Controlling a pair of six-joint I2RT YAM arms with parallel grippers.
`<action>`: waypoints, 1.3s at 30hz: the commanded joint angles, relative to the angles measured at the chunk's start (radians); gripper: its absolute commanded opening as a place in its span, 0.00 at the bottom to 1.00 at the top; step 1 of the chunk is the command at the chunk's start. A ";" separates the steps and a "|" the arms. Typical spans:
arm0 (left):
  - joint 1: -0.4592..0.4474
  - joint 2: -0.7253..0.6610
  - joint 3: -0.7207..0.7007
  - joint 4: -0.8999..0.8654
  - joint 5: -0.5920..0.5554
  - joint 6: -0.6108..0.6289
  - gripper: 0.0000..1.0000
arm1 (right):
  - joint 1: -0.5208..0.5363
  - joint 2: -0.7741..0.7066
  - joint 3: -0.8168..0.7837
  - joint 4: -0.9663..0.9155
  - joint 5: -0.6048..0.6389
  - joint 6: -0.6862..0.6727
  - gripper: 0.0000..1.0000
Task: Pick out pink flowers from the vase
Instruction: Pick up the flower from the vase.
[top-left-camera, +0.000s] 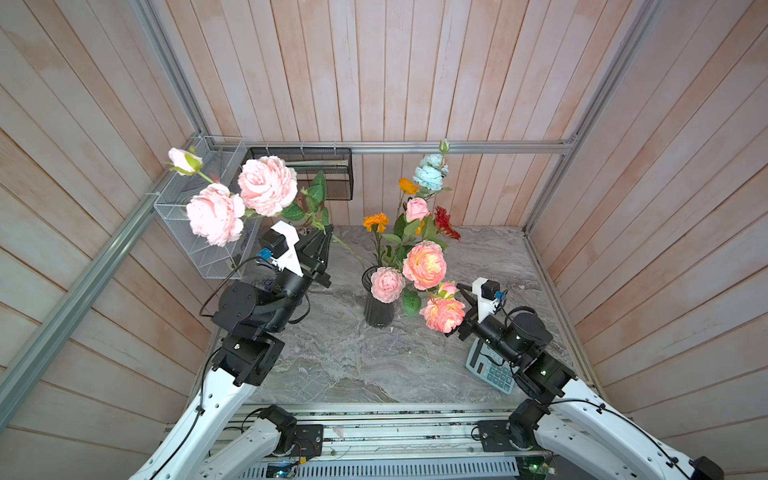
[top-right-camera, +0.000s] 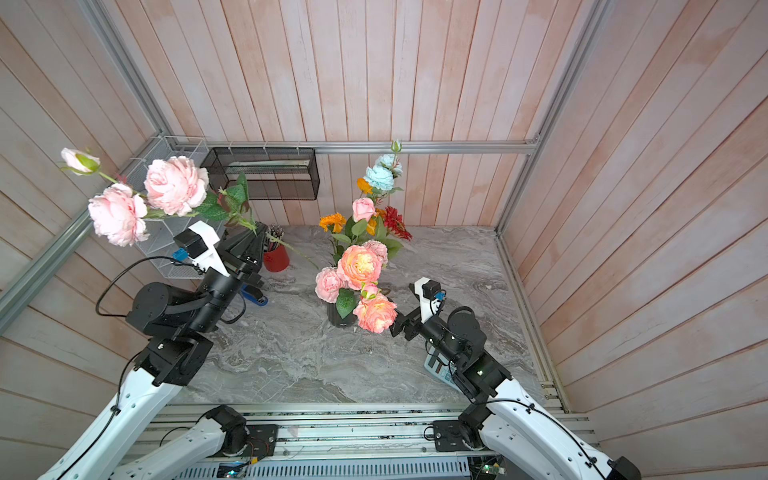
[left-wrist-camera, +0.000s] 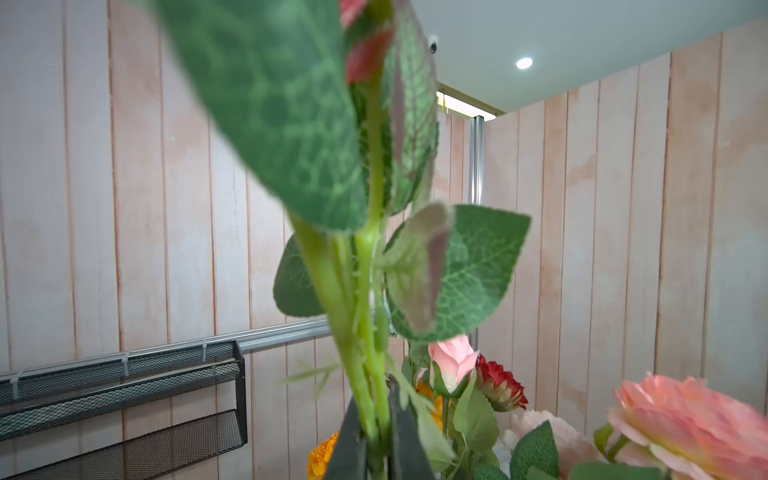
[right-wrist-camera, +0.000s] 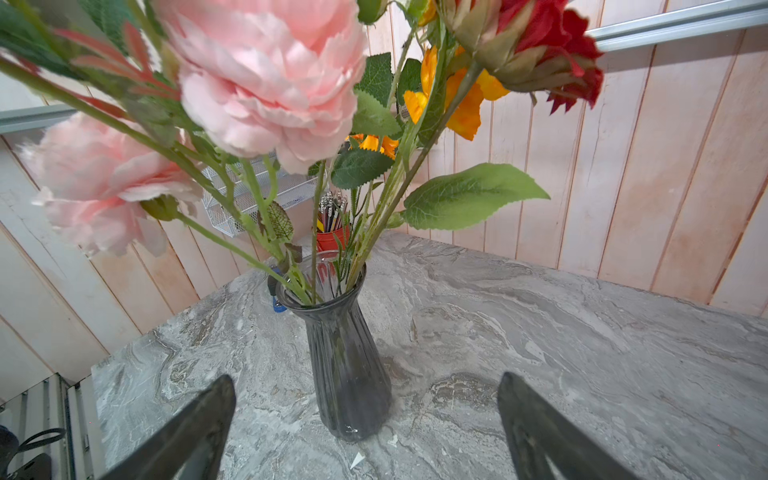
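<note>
Pink-washed plank walls closed the cell on three sides, edged by an aluminium frame. Below them lay a grey marbled table. The left arm and right arm, white and black, reached in from the near rail. A white wire basket hung on the left wall and a black mesh shelf on the back wall. The left gripper was raised over the table's far left, its jaws pinched nearly together on the green stem of a pink spray. The spray's two big pale blooms and bud leaned up toward the left wall, well apart from the bunch. Its lower end slanted toward the vase; whether it was clear of the rim could not be told. The vase, dark ribbed glass, stood upright near the table's middle. It held pink flowers, coral and pale, among orange marigolds, blue blooms and a red bloom. The right gripper hung well above the table just right of the vase, jaws wide apart and holding nothing. A calculator lay under the right arm. A red cup stood at the far left, with a blue stapler near it.
</note>
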 joint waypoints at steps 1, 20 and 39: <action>0.000 -0.029 0.055 -0.196 -0.081 -0.033 0.00 | 0.008 -0.029 0.033 -0.057 -0.031 -0.006 0.98; -0.005 -0.394 -0.340 -0.402 0.421 -0.004 0.00 | 0.093 -0.152 -0.070 -0.046 -0.276 -0.013 0.84; -0.163 -0.299 -0.477 -0.173 0.503 0.050 0.00 | 0.409 0.183 -0.014 0.254 -0.196 -0.082 0.58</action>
